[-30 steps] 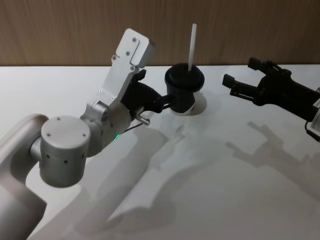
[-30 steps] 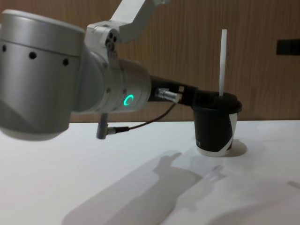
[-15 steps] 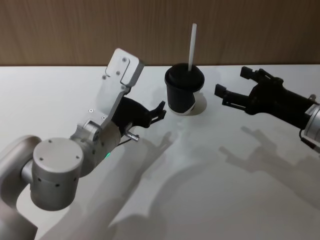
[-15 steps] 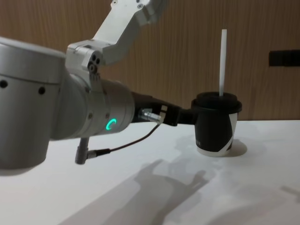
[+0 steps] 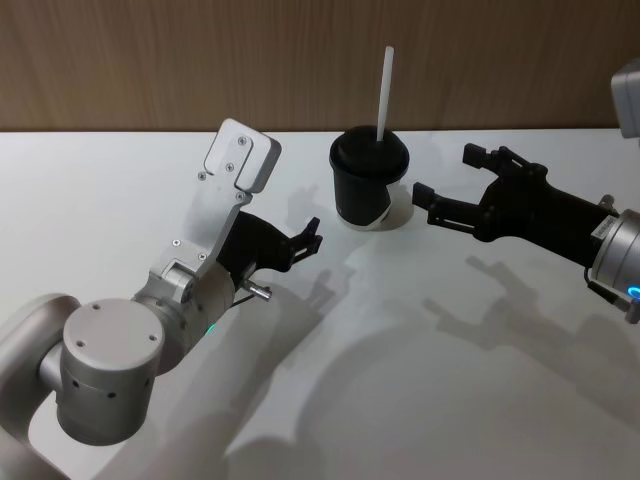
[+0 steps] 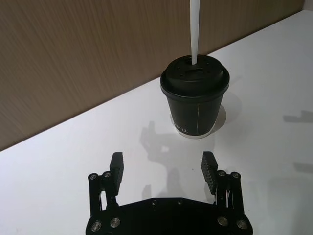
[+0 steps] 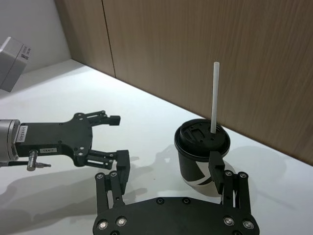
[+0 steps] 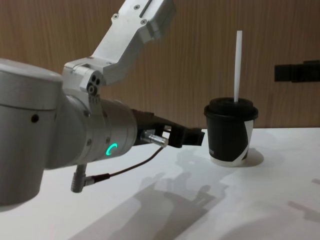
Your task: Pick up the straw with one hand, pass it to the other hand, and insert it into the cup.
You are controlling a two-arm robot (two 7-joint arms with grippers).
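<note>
Where the white table (image 5: 420, 400) meets the wood-panelled wall (image 5: 150, 60), the far edge runs straight across behind everything; the tabletop is matte, marked by soft grey shadows of the arms. Cup (image 5: 367, 180): black paper, black domed lid, white base, standing upright near that back edge, roughly centre. Straw (image 5: 384, 90): white, upright, lower end through the lid, most of its length above it; nothing touches it. Left gripper (image 5: 312, 232), black fingers on a thick silver wrist with a green ring light (image 8: 110, 150) and a thin dark cable (image 8: 130, 167), sits just left of and nearer than the cup, apart from it; left wrist view shows its fingers (image 6: 116, 166) spread wide, holding nothing, cup ahead of the gap. Right gripper (image 5: 448, 185), also black with a silver wrist, reaches in from the right, tips near the cup's right side but not touching; its fingers (image 7: 122, 169) stand well apart, empty. Open room: broad bare table in the foreground and to the far left; a narrow strip between cup and wall; a clear gap on each side between cup and fingertips. A pale boxy object (image 7: 12, 56) sits at the edge of the right wrist view; cannot tell what it is.
</note>
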